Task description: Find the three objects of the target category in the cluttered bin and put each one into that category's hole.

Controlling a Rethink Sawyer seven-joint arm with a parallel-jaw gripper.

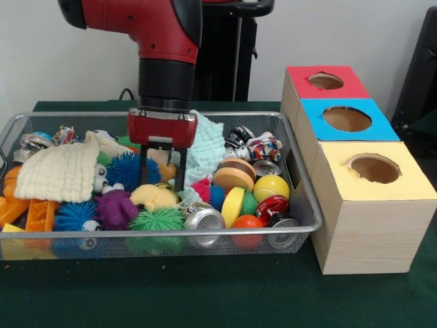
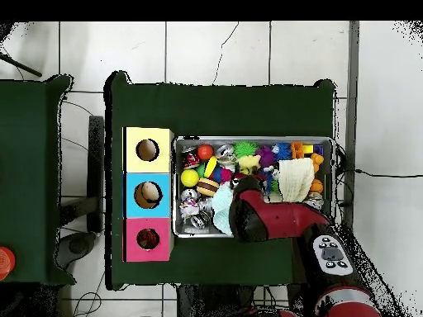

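Silver mesh bin (image 1: 300, 188) sits on the green worktop (image 1: 218, 294), packed w/ clutter: spiky balls, crushed cans, a cream knitted cloth (image 1: 58, 171). Front view: the hand (image 1: 163, 180) hangs inside the bin, fingers (image 1: 180, 179) spread apart, nothing between them, tips down among the toys. Pale yellow plush (image 1: 154, 196) lies just below the hand, beside a purple toy (image 1: 116, 207). Red-topped hole (image 1: 326, 81) is on the farthest box, behind the blue and yellow ones, beside the bin. Overhead view: the arm (image 2: 273, 216) covers the bin's middle; hand itself is partly hidden. Red box (image 2: 147, 239) sits nearest the robot's base, touching the blue box (image 2: 147, 195). Other plush can't be picked out.
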